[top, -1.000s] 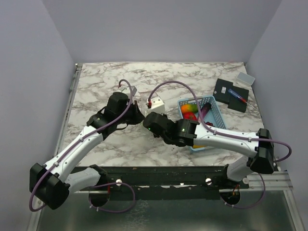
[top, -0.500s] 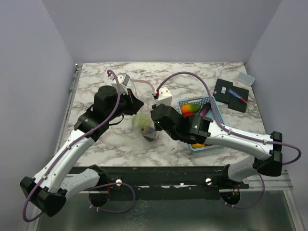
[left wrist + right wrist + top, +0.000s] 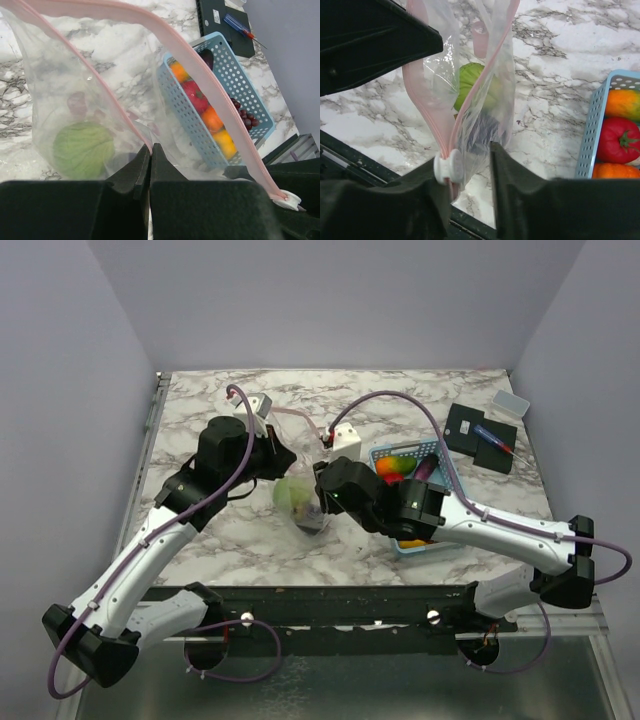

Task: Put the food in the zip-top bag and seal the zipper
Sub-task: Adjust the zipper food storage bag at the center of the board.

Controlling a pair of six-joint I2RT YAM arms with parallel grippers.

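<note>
The clear zip-top bag (image 3: 300, 508) hangs between my two grippers over the table's front middle. It holds the green cabbage (image 3: 82, 150) (image 3: 472, 82) and a dark purple piece (image 3: 480, 132). My left gripper (image 3: 150, 147) (image 3: 280, 458) is shut on one side of the pinkish zipper (image 3: 210, 90), and the mouth gapes. My right gripper (image 3: 470, 170) (image 3: 322, 483) is open and straddles the bag's end. The white slider (image 3: 447, 167) rests against its left finger. The tomato (image 3: 617, 140), pumpkin (image 3: 622, 102) and grapes (image 3: 245, 117) lie in the light-blue basket (image 3: 452, 495).
The basket stands right of the bag, under my right arm. A black tray (image 3: 470, 425) with a screwdriver (image 3: 492, 438) and a small clear box (image 3: 511, 403) sit at the back right. The table's near edge (image 3: 470, 220) lies well clear of my right gripper.
My left gripper has risen with the bag's edge. The bag, hidden before, now hangs in view. My right gripper has risen at the bag's other end.
</note>
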